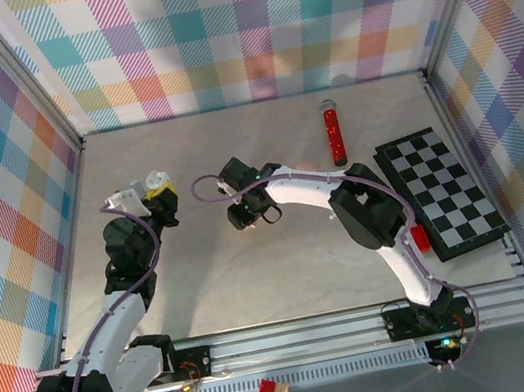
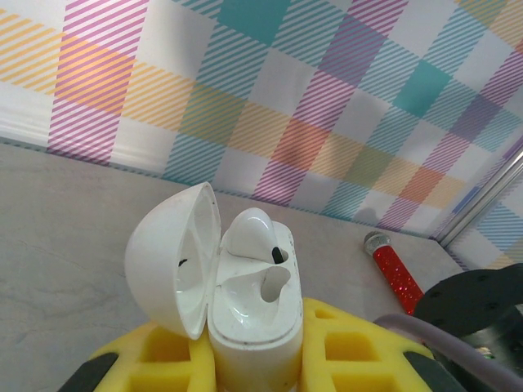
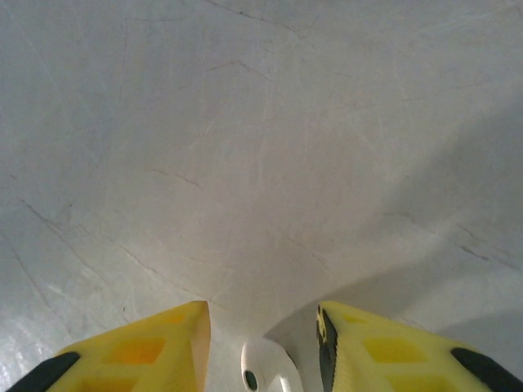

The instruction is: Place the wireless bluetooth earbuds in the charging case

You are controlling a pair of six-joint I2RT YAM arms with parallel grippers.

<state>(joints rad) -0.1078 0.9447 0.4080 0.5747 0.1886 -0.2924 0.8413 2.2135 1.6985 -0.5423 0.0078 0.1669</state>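
Left gripper (image 2: 255, 353) clamped on case (image 2: 252, 322), upright. Lid (image 2: 167, 261) swung open to left. One earbud (image 2: 252, 237) seated in case. Right gripper (image 3: 261, 327) low over table (image 3: 245, 163), jaws narrow but apart. Second earbud (image 3: 265, 371) between fingers, gap either side.

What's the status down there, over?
Left gripper shut on open charging case, one earbud seated, second slot empty. Right gripper open around loose earbud on table. Red tube well off to the side.
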